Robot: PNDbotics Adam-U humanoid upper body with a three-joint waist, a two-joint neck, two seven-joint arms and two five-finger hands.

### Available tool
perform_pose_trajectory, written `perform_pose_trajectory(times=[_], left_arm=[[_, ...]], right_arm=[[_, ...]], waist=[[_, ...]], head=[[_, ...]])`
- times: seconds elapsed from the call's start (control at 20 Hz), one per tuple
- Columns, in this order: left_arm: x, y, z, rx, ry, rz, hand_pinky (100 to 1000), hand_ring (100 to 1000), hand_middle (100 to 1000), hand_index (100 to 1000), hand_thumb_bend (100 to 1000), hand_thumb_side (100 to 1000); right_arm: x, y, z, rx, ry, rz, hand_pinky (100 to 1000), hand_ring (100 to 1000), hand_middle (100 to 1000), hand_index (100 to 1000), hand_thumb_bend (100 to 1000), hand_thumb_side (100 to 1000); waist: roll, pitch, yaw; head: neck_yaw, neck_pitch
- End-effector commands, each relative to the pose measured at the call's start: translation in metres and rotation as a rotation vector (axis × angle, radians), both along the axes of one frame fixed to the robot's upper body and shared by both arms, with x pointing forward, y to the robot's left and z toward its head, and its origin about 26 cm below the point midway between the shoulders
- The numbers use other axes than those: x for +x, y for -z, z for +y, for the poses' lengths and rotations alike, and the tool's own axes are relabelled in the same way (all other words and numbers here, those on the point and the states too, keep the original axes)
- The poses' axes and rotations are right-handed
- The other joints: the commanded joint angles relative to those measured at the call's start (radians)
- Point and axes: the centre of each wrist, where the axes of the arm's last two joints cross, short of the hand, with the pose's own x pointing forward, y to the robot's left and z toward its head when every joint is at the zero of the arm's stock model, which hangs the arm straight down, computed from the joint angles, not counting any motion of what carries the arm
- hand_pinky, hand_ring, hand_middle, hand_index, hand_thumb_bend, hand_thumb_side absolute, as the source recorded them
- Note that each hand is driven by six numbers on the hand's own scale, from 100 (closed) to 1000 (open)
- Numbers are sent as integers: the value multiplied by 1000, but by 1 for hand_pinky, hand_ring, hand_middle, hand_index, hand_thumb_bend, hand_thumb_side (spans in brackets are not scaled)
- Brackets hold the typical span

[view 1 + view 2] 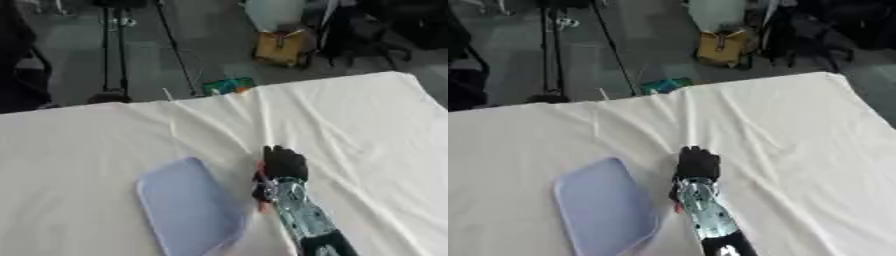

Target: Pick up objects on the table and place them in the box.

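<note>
The right hand [282, 164] lies on the white-clothed table [367, 125], just right of the pale blue box [184, 205]; its back faces the camera, so whether the fingers are curled or straight cannot be told; something small and reddish [260, 192] shows at the wrist, too unclear to identify.

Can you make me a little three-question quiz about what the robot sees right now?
1. True or false: the robot's right hand is down on the white tablecloth.
2. The pale blue box lies on which side of that hand: A left, B right?
3. What small colour peeks out beside the wrist?

Key: 1 true. 2 A. 3 a bit of red; what it is cannot be made out.
</note>
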Motion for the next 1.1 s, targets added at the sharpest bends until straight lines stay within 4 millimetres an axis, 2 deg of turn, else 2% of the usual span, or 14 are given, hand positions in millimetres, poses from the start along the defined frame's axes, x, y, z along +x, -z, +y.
perform_pose_trajectory(times=[0.05,0.45,1.1], left_arm=[[-2,-6,0,6,-4,-22,716,809,859,769,100,912],[-2,-6,0,5,-3,-21,717,810,860,769,100,912],[-2,-6,0,8,-4,-20,718,810,861,769,100,913]], right_arm=[[-1,-12,-1,7,-3,-50,444,468,668,917,100,324],[-3,-20,0,21,-16,-82,439,459,657,897,100,319],[-10,-51,6,26,-65,-161,429,438,640,877,100,297]], waist=[[-1,-20,-1],[-3,-19,-2],[-11,-27,-4]], head=[[2,-9],[4,-9],[9,-6]])
